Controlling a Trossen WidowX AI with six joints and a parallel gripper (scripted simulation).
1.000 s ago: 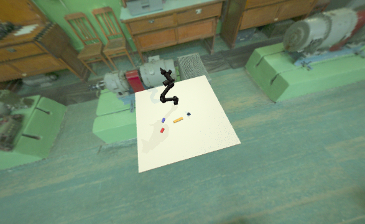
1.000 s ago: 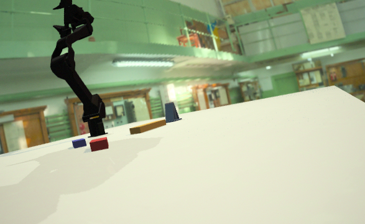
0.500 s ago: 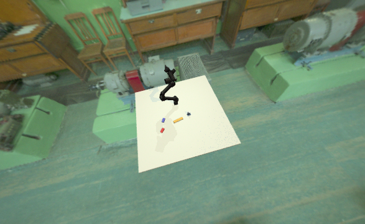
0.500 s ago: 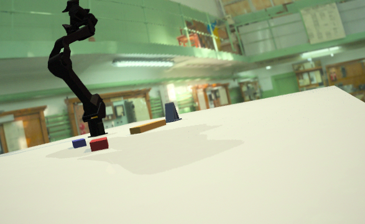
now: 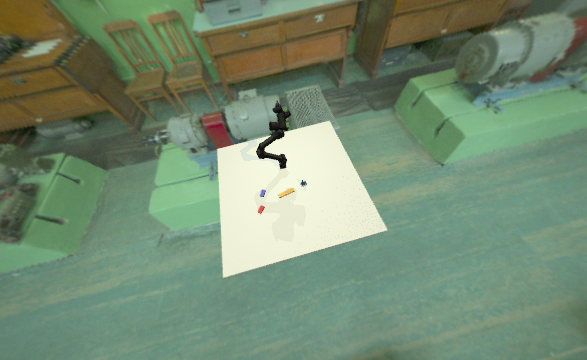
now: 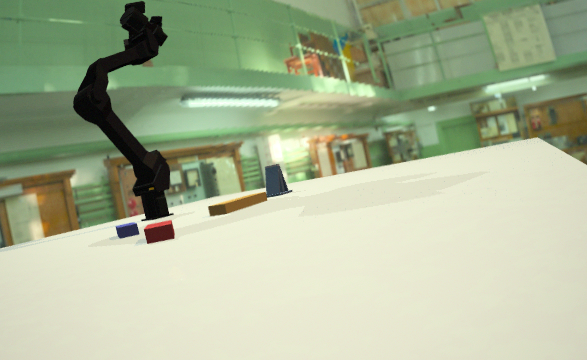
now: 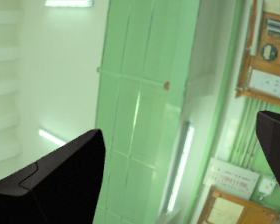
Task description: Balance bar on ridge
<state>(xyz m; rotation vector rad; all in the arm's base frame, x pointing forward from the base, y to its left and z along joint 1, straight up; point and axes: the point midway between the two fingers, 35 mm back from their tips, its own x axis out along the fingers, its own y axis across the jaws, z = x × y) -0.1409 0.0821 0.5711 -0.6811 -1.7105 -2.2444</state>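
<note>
The orange-brown bar (image 5: 286, 193) (image 6: 238, 204) lies flat on the pale table (image 5: 333, 210) (image 6: 373, 280). The dark blue ridge (image 5: 303, 183) (image 6: 276, 181) stands upright beyond one end of the bar, with a small gap between them in the top view. Nothing rests on the ridge. My gripper (image 7: 181, 131) is open and empty, its two black fingers wide apart in the wrist view. The arm is raised, so the gripper is high above the table, far from the bar and the ridge. The wrist view shows only the room, neither bar nor ridge.
A blue block (image 5: 263, 193) (image 6: 127, 230) and a red block (image 5: 261, 209) (image 6: 159, 232) lie on the table, off the bar's other end. The arm's base (image 5: 283, 164) (image 6: 155, 206) stands behind the bar and blocks. The arm's shadow falls across the table.
</note>
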